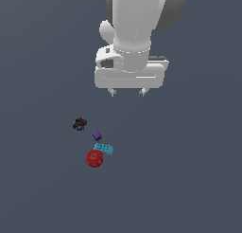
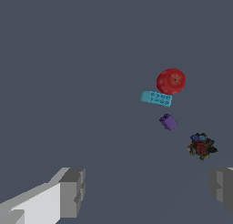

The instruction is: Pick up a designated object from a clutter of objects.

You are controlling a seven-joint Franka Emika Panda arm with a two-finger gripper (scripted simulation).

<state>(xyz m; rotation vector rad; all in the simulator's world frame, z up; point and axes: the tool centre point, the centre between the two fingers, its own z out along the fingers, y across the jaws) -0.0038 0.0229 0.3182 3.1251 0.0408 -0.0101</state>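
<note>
Exterior view: end effector hanging from the white arm, fingers apart, nothing between them, well above the grey surface. Wrist view: same end effector, two grey fingertips wide apart at either side, bare surface between. Well apart from the end effector, toward the exterior view's left, four tiny items in a loose cluster. Small purple block in the middle of the cluster, resting on the surface, untouched. Just beside it, cyan brick, lying flat, touching or nearly touching the red round object. Dark multicoloured lump on the other side of the purple block, near it, apart from it.
</note>
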